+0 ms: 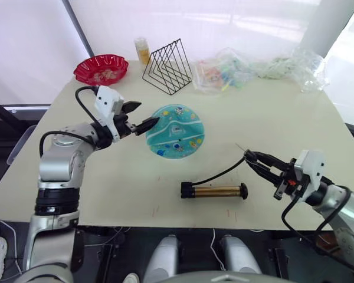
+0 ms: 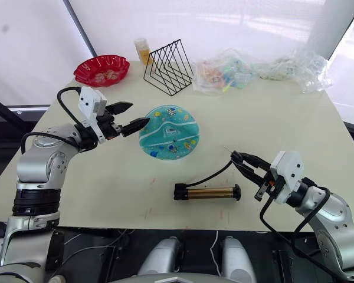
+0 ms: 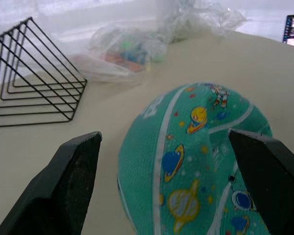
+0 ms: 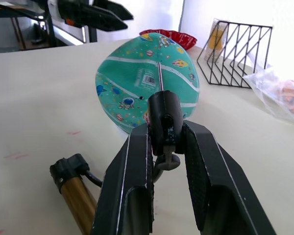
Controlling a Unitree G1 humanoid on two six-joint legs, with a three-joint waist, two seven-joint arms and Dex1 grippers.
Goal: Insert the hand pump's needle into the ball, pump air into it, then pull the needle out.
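Observation:
The teal ball [image 1: 176, 131] with white stripes and cartoon prints lies mid-table, looking soft and flattened. My left gripper [image 1: 143, 115] is open at its left edge, both black fingers above the rubber and still clear of it. The gold hand pump [image 1: 214, 190] lies flat near the front edge, its black hose [image 1: 224, 174] curving up to the right. My right gripper [image 4: 162, 128] is shut on the hose's black end fitting [image 4: 162, 115]. The thin needle [image 4: 159, 76] sticks out of the fitting toward the ball [image 4: 137, 93], still well away from it.
A red scalloped dish [image 1: 100, 69] sits at the back left. Beside it stand a small yellow bottle [image 1: 143, 50] and a black wire rack [image 1: 168, 68]. Clear plastic bags [image 1: 224, 71] line the back right. The table's front edge [image 1: 165, 221] is just in front of the pump.

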